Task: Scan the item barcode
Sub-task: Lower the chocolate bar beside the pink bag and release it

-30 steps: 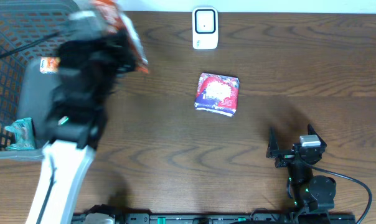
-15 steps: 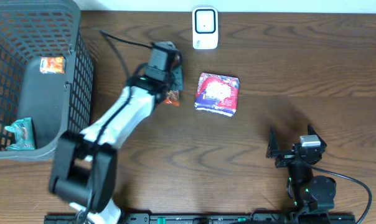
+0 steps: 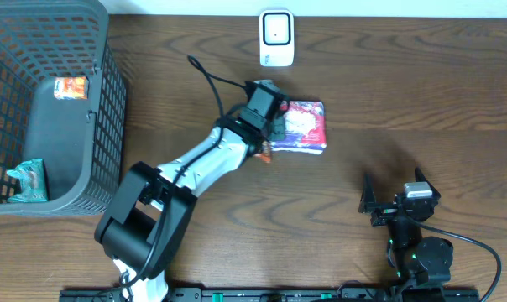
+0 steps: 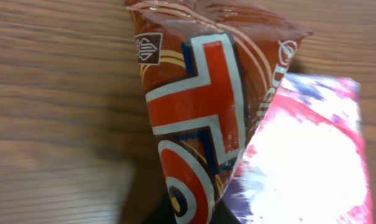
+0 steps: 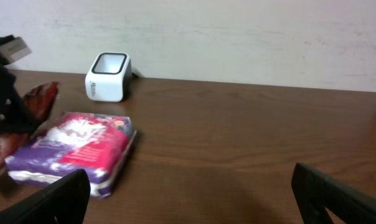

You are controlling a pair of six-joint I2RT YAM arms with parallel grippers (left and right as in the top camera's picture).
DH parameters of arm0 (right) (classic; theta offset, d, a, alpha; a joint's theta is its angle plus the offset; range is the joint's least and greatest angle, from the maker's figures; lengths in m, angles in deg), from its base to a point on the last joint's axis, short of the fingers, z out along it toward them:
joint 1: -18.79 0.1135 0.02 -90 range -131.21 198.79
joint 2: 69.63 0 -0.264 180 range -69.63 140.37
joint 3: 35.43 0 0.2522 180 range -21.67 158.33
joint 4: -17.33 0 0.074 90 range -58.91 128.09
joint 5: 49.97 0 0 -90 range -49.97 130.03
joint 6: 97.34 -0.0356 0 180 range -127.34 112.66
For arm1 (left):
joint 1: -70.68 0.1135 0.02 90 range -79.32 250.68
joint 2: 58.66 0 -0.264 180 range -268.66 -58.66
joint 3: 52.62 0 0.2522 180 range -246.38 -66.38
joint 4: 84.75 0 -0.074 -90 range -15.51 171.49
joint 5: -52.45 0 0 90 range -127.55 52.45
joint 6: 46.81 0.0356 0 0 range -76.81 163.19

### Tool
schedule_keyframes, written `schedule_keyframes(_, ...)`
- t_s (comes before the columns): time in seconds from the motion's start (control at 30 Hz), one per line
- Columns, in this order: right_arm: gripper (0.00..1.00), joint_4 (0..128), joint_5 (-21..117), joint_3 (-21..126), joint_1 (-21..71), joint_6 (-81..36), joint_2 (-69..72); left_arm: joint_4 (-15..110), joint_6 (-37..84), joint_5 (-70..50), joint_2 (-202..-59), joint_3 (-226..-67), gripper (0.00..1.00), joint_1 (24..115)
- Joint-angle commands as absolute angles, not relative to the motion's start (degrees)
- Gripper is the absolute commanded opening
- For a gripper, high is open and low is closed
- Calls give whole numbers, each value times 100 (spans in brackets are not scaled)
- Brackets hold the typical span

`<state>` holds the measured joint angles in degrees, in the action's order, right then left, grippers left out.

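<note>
Right wrist view, nearest first: right gripper [image 3: 394, 186] is parked at the near edge of the table [image 3: 438, 92], jaws wide apart, holding nothing.

Mid-table, left gripper [image 3: 269, 134] is clamped on the snack packet [image 3: 265, 153]. That's the item, held up off the wood by one end. In the left wrist view it hangs just beside the purple pack [image 3: 302, 126] and overlaps its edge; I can't tell whether they touch. The scanner [image 3: 276, 38] is at the far edge, well apart from the packet.

Risks, my read:
- No barcode on the face I can see, so the packet could reach the scanner wrong side out and get no read.
- It's a soft bag pinched at one end. It may flop or crease over the code, or slip out on a fast swing.
- The purple pack lies just to the right of the packet. A low pass could shove it along, or put its code in front of the window and get the wrong read.
- The left arm's cable loops out on the scanner side and might drag.

Counts:
- 2 grippers
- 1 scanner
- 1 basket [image 3: 111, 109], at the left
- 4 packets: 1 held, 1 purple on the table, 2 in the basket (orange packet [image 3: 69, 86], teal packet [image 3: 31, 179])
</note>
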<state>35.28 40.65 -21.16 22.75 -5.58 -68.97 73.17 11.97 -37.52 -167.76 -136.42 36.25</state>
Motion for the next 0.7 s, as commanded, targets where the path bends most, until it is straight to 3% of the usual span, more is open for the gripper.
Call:
schedule_keyframes(0.0,99,3537,4056,-2137,2236,-512,-6932,7442,801,-3802,-16778,-13690,8,3423)
schedule_keyframes(0.47,99,3537,4056,-2137,2236,-512,-6932,7300,884,-5343,-16783,-13690,8,3725)
schedule_keyframes(0.67,99,3537,4056,-2137,2236,-512,-6932,7320,85,-4661,-16988,-13682,8,3847)
